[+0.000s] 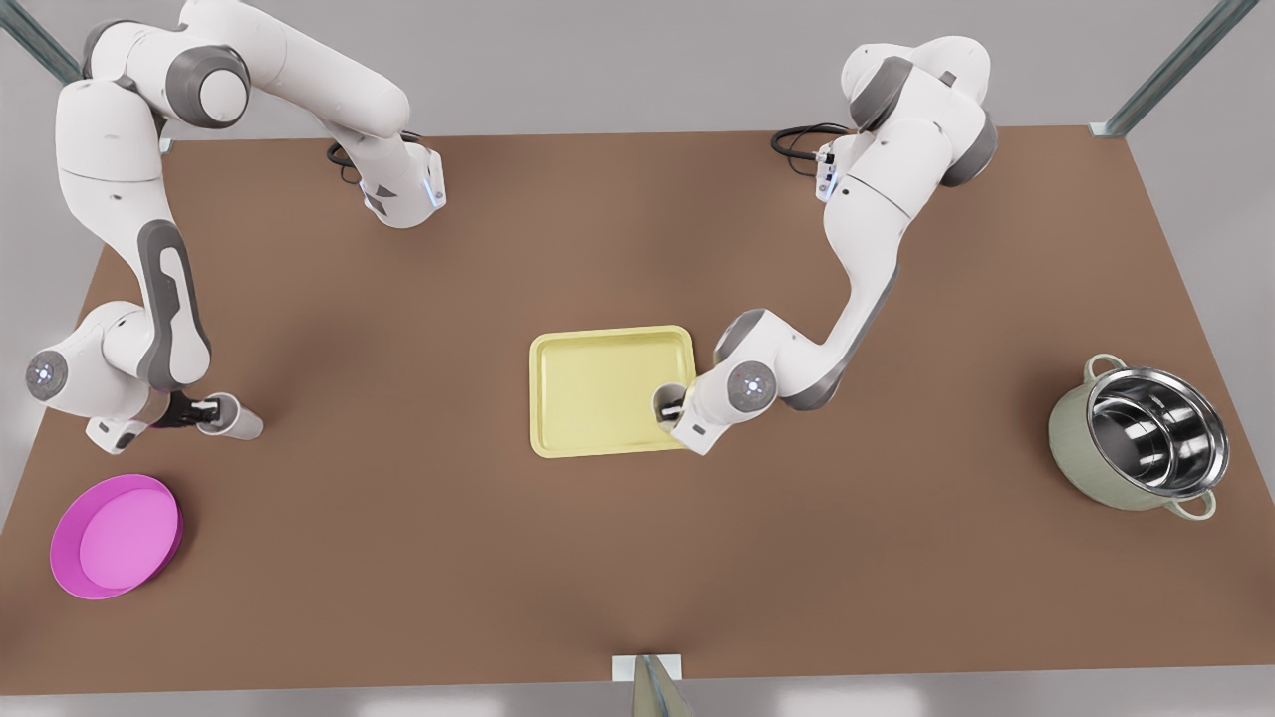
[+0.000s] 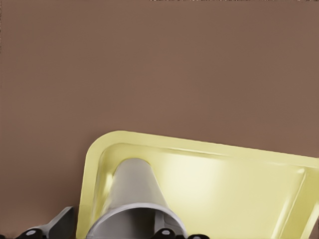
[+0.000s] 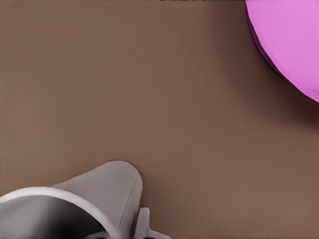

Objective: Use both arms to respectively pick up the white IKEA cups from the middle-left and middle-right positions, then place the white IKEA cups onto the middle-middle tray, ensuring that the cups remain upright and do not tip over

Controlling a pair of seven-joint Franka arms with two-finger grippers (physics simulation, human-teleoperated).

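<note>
Nearest the camera, the plate (image 1: 115, 535) lies at the front view's left corner of the table (image 1: 418, 578) and the pot (image 1: 1141, 438) stands at the front view's right. Neither belongs to the task, and both are well apart from the tray.

A little farther in, the right gripper (image 1: 204, 410) is low over the table on the front view's left. Its fingers are closed across the rim of the right cup (image 1: 237, 418), one inside the mouth and one outside. That grip suits a handleless tumbler because it keeps the mouth up. In the right wrist view the right cup (image 3: 107, 186) tapers down toward bare table, with the plate (image 3: 289, 40) off to one side. I cannot tell whether its base is touching the table. This cup is far from the tray, so I judge its carry is hardly begun.

Toward the middle, the left gripper (image 1: 675, 406) has its fingers open around the left cup's rim, at the tray's (image 1: 598, 388) edge on the front view's right. In the left wrist view the left cup (image 2: 134, 194) points down at the tray (image 2: 224, 189) floor, just inside a rounded corner. It is upright, and its base is seated there. Keeping it near the corner leaves the rest of the tray free for the second cup.

Farthest back, both arm bases sit at the table's rear edge.
</note>
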